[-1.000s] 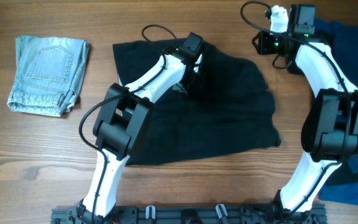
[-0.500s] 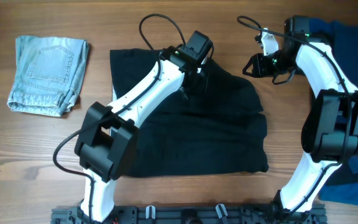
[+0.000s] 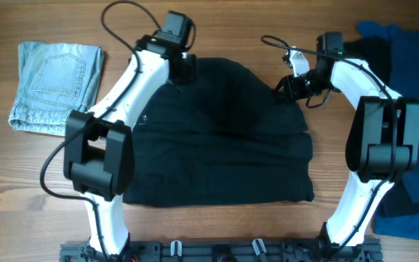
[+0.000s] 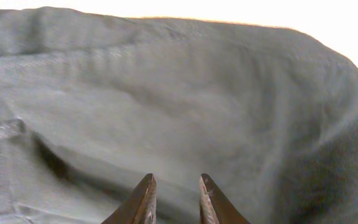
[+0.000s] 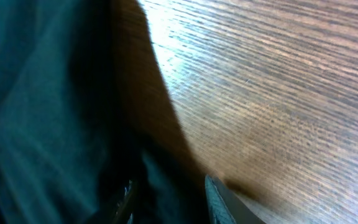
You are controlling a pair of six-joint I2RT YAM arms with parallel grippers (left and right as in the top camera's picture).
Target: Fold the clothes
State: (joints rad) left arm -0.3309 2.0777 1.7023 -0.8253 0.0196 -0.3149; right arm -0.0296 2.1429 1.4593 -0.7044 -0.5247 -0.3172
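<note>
Where the clothes lie spread on the table, the left gripper hovers with jaws slightly parted; the right gripper straddles their edge, grip undeterminable.

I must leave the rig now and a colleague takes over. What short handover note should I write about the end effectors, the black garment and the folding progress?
Left end effector: fingers slightly apart, nothing between them, just over the black garment near its far left corner.
Right end effector: at the garment's far right edge, fingers apart with fabric in the gap; a grip cannot be confirmed.
Garment: spread on the table, roughly rectangular, wrinkled.
Done: garment laid out.
Left: no finished fold is evident, so the folding remains.
Not part of the job: denim piece at left, blue cloth at right.
</note>
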